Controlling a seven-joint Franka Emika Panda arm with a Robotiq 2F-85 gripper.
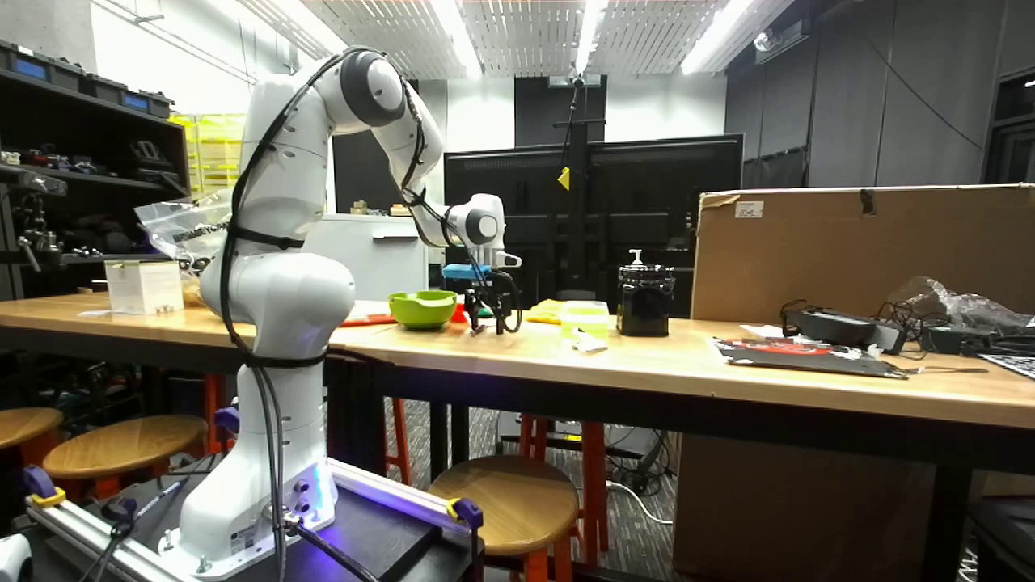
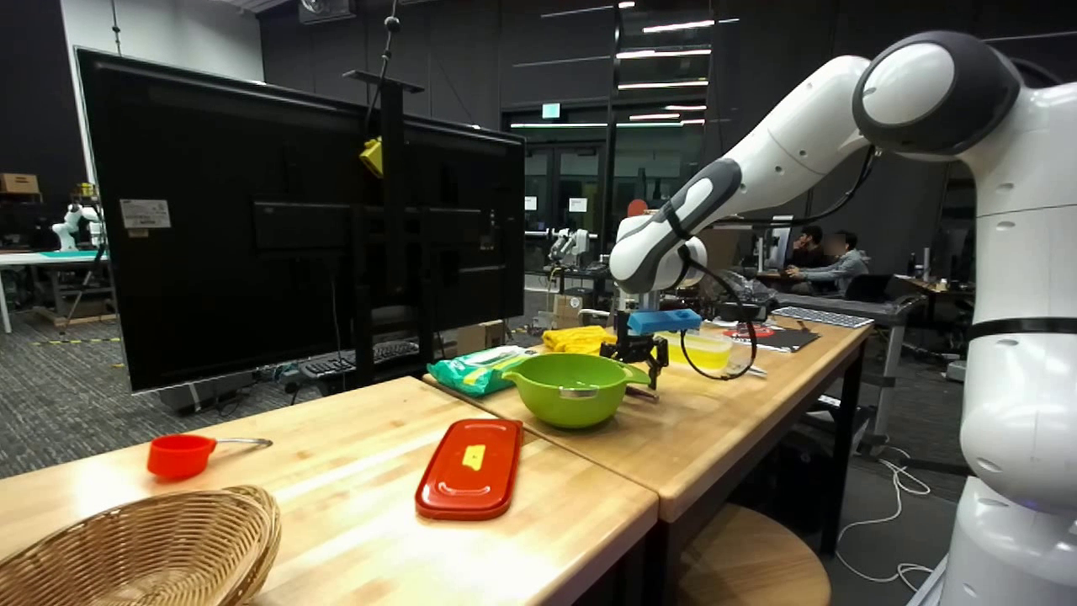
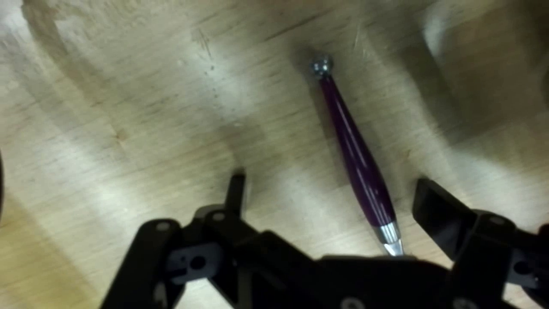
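My gripper (image 3: 330, 178) is open and empty, low over the wooden table, fingers pointing down. A utensil with a glossy dark purple handle (image 3: 360, 167) and a silver ball end lies between the spread fingers in the wrist view, closer to the right finger. Its other, metal end shows just at the edge of the gripper body. The gripper also shows in both exterior views (image 1: 487, 326) (image 2: 633, 364). A green bowl (image 2: 572, 391) stands right beside the gripper. A yellow translucent container (image 2: 705, 352) and a yellow cloth (image 2: 579, 339) are on its other side.
A green wipes pack (image 2: 480, 370) lies behind the bowl. A red lid (image 2: 471, 484), a red measuring cup (image 2: 179, 457) and a wicker basket (image 2: 143, 555) are farther along the table. A black canister with a pump (image 1: 644, 301) stands beyond the container. Cables and a headset (image 1: 841, 327) lie farther off.
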